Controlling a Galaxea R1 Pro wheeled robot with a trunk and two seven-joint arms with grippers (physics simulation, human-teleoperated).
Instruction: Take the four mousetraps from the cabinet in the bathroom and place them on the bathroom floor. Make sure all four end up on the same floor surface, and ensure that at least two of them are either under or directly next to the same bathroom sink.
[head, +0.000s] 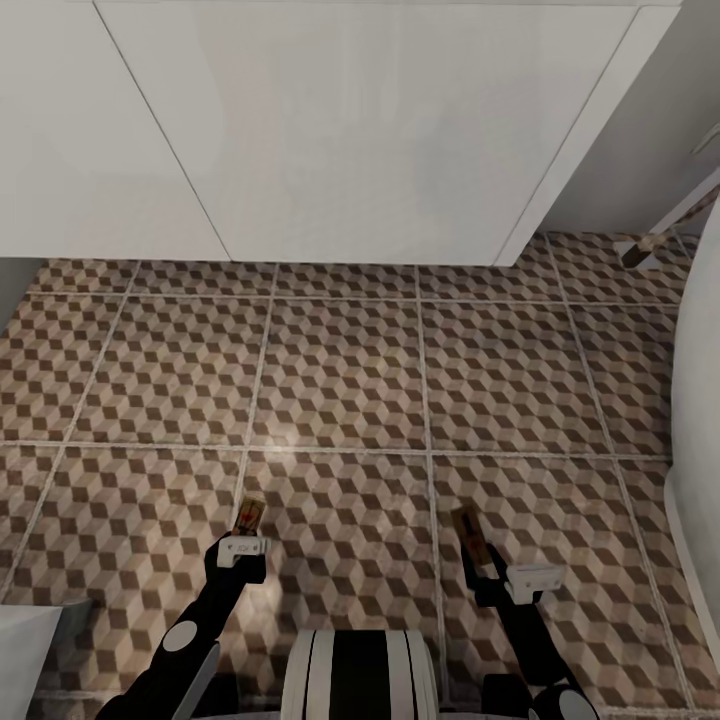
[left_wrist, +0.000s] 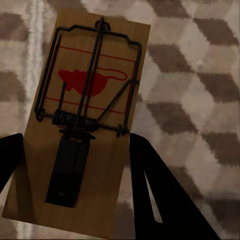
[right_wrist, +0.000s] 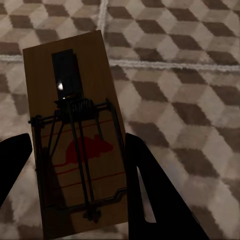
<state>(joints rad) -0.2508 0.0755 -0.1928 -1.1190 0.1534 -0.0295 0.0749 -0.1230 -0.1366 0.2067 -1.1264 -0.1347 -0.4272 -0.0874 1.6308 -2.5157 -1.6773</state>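
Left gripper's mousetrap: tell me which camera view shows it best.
The left wrist view: the mousetrap spans the picture between the dark fingers, its wire spring and red mouse print clear. The head view shows it as a small tan board at the left gripper, above the patterned floor.

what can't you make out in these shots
- Sink: head view cuts off the white vanity at the top edge, so no basin or faucet.
- Right trap: tiny in the head view.
- The other two traps' whereabouts.
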